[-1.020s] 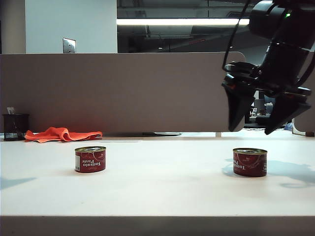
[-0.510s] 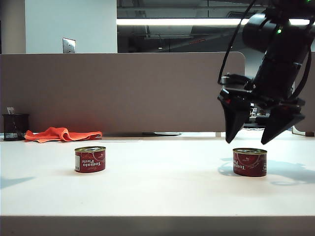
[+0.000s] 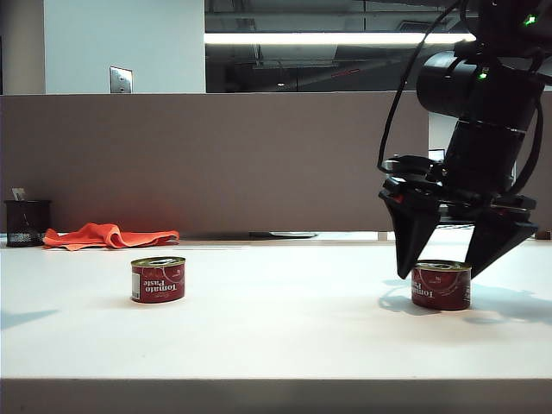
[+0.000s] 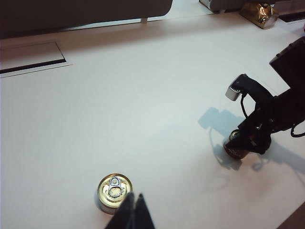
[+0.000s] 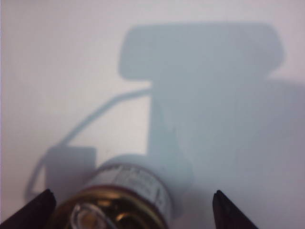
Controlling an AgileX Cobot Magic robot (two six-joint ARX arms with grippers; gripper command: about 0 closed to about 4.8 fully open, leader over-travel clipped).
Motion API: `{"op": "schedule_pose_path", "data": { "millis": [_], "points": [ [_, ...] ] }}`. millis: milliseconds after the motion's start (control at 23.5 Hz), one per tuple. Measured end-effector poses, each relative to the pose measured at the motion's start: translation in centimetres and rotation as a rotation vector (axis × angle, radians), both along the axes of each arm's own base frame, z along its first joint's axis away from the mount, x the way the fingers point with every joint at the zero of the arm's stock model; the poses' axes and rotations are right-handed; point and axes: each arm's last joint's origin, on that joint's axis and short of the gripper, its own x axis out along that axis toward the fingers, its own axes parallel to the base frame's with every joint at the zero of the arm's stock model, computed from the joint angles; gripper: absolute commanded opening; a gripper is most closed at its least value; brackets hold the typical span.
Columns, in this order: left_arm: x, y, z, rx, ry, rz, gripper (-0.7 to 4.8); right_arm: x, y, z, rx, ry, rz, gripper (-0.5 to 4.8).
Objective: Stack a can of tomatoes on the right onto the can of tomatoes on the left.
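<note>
With your right end effector [image 3: 454,269] spread wide astride the right can [image 3: 441,285] at lower right, centre it, sink lower, then clamp; left end effector [image 4: 133,213] hangs pinched together clear of the left can [image 3: 159,279].

right can [image 5: 119,205] cut off, blurred.

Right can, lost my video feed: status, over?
Right end effector open, straddling right can, no grip yet. Left end effector shut, clear of left can. Nothing between cans.
</note>
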Motion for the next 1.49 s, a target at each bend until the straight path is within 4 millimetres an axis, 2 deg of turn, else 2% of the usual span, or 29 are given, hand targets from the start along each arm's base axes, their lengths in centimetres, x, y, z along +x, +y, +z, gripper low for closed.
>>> {"op": "schedule_pose_path", "data": {
  "millis": [383, 808, 1063, 1233, 1360, 1488],
  "points": [
    [0.0, 0.0, 0.0, 0.0, -0.001, 0.001, -0.03, -0.5, -0.1, -0.2, -0.022, 0.055, -0.002, 4.79],
    [0.2, 0.4, 0.0, 0.096, -0.037, 0.143, -0.04, -0.6, -0.1, -0.2, -0.023, 0.058, -0.002, 2.68],
    [0.4, 0.4, 0.3, 0.108, -0.088, 0.149, -0.04, -0.4, 0.0, 0.0, -0.021, 0.05, -0.002, 2.59],
    [0.4, 0.4, 0.6, 0.101, -0.113, 0.151, -0.04, 0.8, 1.1, 2.7, -0.001, -0.029, 0.018, 2.59],
    [0.5, 0.4, 0.6, 0.099, -0.12, 0.151, -0.04, 1.3, 3.0, 5.0, 0.025, -0.102, 0.065, 2.59],
    [0.5, 0.4, 0.6, 0.099, -0.12, 0.151, -0.04, 1.2, 5.9, 7.3, 0.067, -0.187, 0.137, 2.6]
  ]
}}
